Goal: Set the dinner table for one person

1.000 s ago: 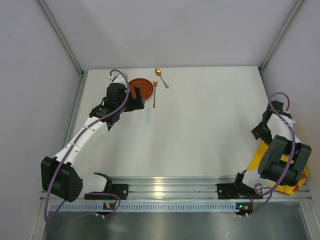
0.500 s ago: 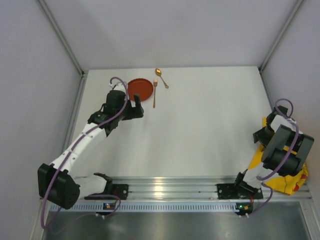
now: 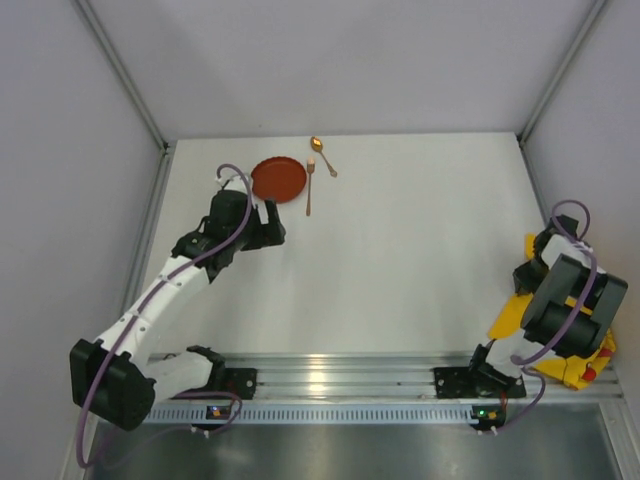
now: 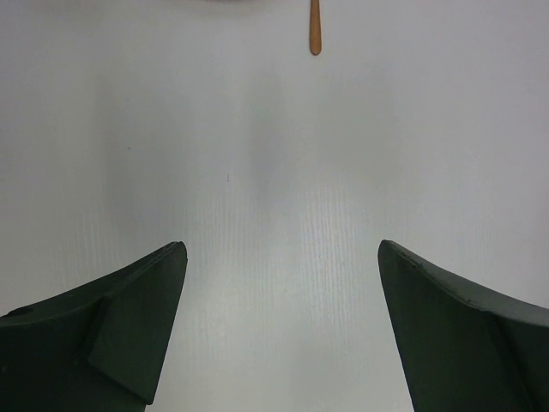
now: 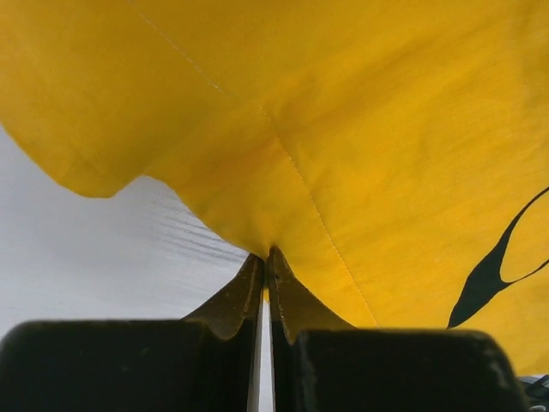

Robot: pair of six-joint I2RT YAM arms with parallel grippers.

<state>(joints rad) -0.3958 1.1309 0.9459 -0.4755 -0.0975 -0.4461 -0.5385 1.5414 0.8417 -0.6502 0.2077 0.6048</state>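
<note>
The white dinner table point(image 3: 400, 250) carries a red plate point(image 3: 279, 180) at the back, with a fork point(image 3: 310, 186) and a spoon point(image 3: 322, 156) just right of it. My left gripper point(image 3: 272, 222) hovers open just in front of the plate; in its wrist view the left gripper point(image 4: 283, 257) frames bare tabletop, and the fork handle's tip point(image 4: 315, 30) shows ahead. At the near right edge, my right gripper point(image 5: 267, 257) is shut on the edge of a yellow printed cloth mat point(image 5: 343, 129). From above, the arm point(image 3: 560, 300) covers most of the mat point(image 3: 506, 318).
Aluminium rails point(image 3: 340, 375) run along the near edge between the two arm bases. Grey walls enclose the table on the left, back and right. The mat hangs partly over the table's right near corner.
My right gripper has closed on the mat's edge after the arm dropped toward it. My left arm has drawn back a little from the plate, still open.
</note>
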